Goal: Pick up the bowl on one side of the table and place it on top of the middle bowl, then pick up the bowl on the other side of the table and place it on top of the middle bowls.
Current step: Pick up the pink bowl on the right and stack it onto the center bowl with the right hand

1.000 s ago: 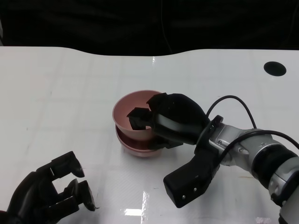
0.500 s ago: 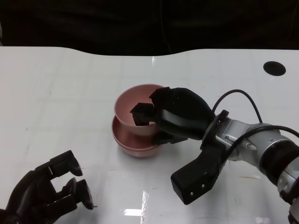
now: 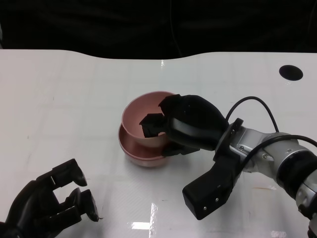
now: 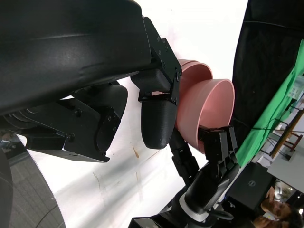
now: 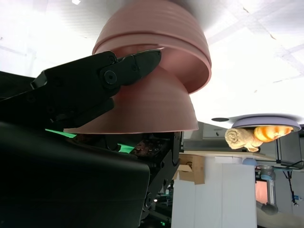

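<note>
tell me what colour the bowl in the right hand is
Pink, like the stack under it. The bowl held by the right hand shows best in the head view.

The head camera looks steeply down on the white bench (image 3: 74, 89) from above, both hands below it. The left wrist camera, turned on its side, sights past its own fingers (image 4: 159, 118) across the bench. The right wrist camera sits very close behind its fingers (image 5: 109, 76). All three share the pink bowls (image 3: 143, 129) at those right fingers.
</note>
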You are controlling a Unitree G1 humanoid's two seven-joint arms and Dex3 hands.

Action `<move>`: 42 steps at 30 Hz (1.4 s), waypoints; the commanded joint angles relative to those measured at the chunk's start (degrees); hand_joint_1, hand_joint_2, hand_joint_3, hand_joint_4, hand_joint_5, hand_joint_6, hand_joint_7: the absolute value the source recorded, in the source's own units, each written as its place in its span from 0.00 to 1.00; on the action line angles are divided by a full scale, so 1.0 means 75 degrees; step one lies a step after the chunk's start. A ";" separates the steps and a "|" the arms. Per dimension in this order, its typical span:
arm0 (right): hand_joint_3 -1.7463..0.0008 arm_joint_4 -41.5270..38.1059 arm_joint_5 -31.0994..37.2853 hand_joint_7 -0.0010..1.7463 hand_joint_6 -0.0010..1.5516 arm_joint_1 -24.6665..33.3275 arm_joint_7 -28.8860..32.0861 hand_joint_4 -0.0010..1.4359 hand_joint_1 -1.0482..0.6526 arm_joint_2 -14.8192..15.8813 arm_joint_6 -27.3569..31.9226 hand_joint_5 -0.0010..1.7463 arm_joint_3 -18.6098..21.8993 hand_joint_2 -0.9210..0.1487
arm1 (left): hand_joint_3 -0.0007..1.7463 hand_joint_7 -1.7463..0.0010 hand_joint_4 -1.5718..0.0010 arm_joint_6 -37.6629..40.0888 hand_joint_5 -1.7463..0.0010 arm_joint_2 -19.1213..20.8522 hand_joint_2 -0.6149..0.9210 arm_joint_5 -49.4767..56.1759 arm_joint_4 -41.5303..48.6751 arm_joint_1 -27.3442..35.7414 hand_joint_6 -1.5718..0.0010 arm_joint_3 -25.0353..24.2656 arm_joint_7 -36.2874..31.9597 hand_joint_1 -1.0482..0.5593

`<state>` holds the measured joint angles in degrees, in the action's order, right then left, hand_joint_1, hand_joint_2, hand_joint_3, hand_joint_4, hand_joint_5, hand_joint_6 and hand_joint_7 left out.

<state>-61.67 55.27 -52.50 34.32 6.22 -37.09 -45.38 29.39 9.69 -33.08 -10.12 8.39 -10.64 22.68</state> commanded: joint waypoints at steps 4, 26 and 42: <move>0.91 0.0122 0.0122 0.94 0.39 0.0159 0.0114 0.58 0.47 0.0048 0.0065 1.00 -0.0110 0.00 | 0.79 0.00 0.49 0.0014 0.00 0.0139 0.90 0.0060 0.0061 -0.0005 0.57 -0.0055 -0.0006 0.69; 0.74 0.0530 -0.0265 0.00 0.02 0.0429 -0.2191 0.01 0.09 0.0044 0.1073 0.00 0.0081 0.00 | 0.77 0.00 0.49 -0.0150 0.00 0.0077 0.90 0.0129 0.0236 -0.0012 0.58 -0.0074 0.0177 0.68; 0.67 0.0998 0.0063 0.00 0.00 0.0521 -0.2116 0.00 0.07 0.0207 0.1506 0.00 -0.0024 0.00 | 0.77 0.00 0.49 -0.0226 0.00 0.0022 0.91 0.0211 0.0321 -0.0058 0.58 -0.0046 0.0103 0.68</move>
<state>-54.79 55.46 -48.94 17.87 6.67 -25.96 -45.34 28.41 9.42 -31.88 -8.21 7.99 -10.63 23.45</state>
